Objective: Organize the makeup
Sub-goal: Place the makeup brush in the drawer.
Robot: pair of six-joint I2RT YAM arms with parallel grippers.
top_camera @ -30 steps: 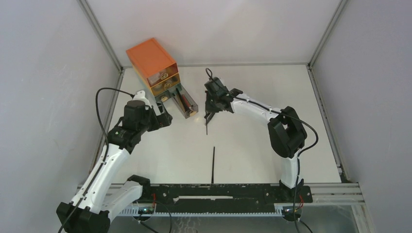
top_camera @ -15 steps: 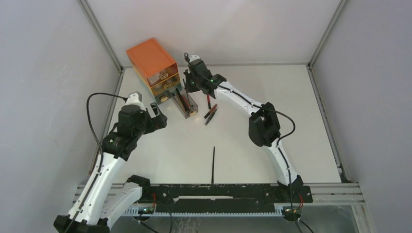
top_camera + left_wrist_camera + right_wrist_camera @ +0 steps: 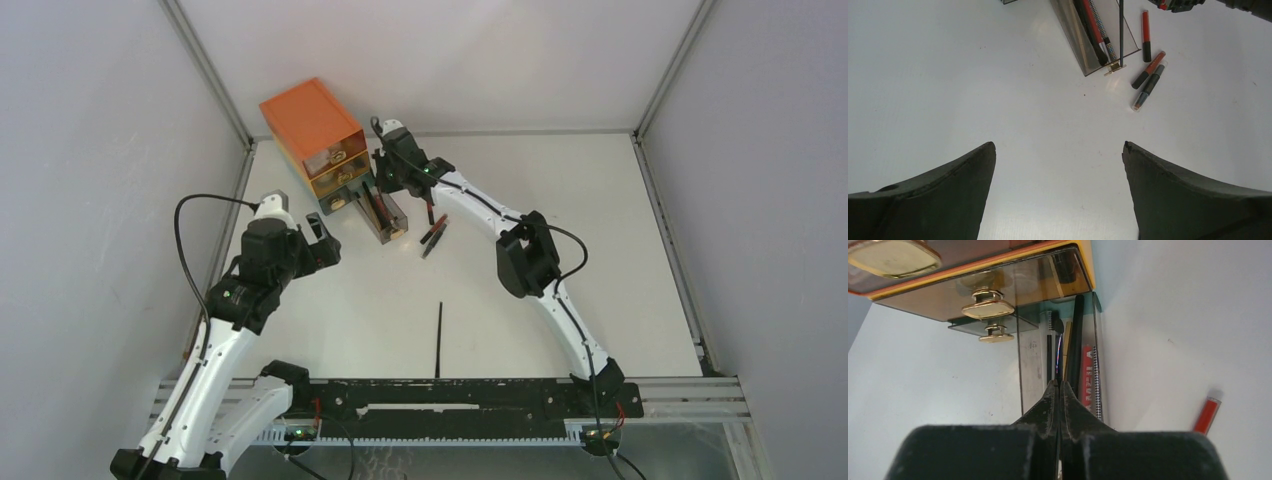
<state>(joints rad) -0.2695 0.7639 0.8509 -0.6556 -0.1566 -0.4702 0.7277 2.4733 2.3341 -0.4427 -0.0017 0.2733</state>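
**Right gripper (image 3: pixel 1058 385) holds a thin dark pencil (image 3: pixel 1121 30) upright above the open drawer (image 3: pixel 1073 35).**
Its fingers are pressed tight on the shaft, whose tip hangs below them, still above the drawer. Three loose sticks (image 3: pixel 1148 70) lie on the table (image 3: pixel 973 90) to their right. The left gripper (image 3: pixel 1059 146), spread wide, holds nothing.

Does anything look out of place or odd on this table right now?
Nothing looks spilled or damaged. One long thin black stick lies by itself at the near side, far from the open drawer. Three tubes lie loose on the table beside that drawer, not in it.
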